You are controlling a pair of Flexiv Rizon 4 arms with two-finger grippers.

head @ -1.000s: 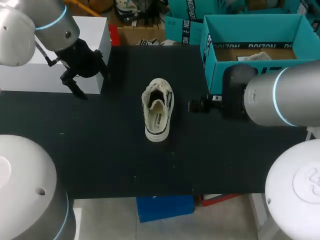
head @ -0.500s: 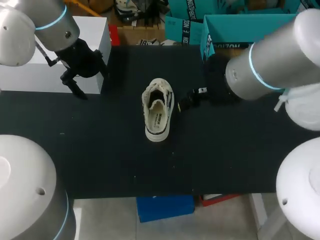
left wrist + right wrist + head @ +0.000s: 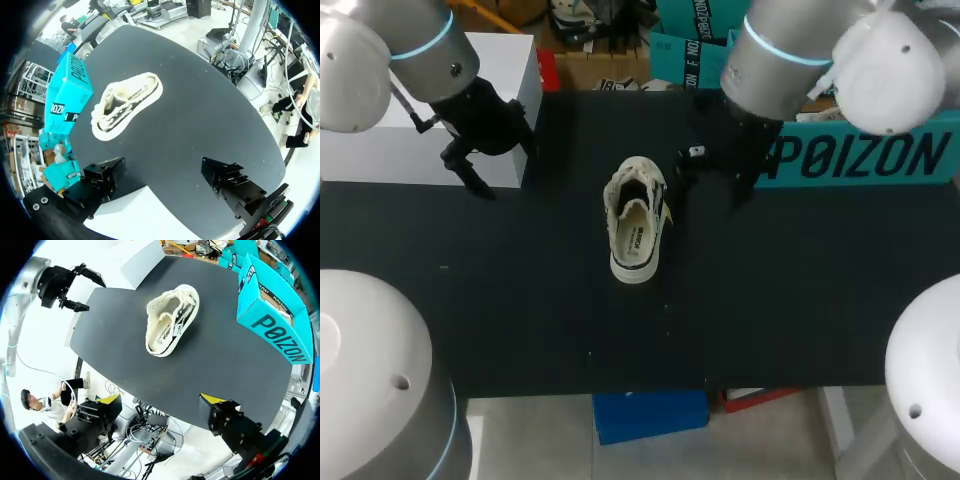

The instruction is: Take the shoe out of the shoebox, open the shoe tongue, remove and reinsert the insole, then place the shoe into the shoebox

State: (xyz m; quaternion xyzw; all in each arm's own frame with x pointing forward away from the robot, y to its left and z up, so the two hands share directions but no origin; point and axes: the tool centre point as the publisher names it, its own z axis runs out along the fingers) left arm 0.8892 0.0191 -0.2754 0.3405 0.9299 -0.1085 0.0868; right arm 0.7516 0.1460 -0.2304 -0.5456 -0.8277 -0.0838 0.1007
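Note:
A cream low sneaker (image 3: 637, 218) with dark side stripes lies on the black table (image 3: 520, 300), its printed insole showing through the opening. In the left wrist view the sneaker (image 3: 125, 104) lies well ahead of my left gripper (image 3: 161, 176), which is open and holds nothing. My left gripper (image 3: 492, 165) hangs by the white box at the back left. My right gripper (image 3: 715, 172) is just right of the shoe's far end, open and holding nothing. Ahead of my right gripper (image 3: 161, 400) lies the sneaker (image 3: 172, 325). The teal shoebox (image 3: 865, 155) stands at the back right, its inside hidden by my right arm.
A white box (image 3: 505, 60) stands at the table's back left corner, beside my left gripper. The shoebox (image 3: 270, 305) sits to the right of the shoe, near the table's edge. Bare black tabletop lies in front of the shoe.
My right arm has swung toward the back of the table, and its gripper moved from right of the shoe's middle to near its far end. The left arm and shoe stayed still.

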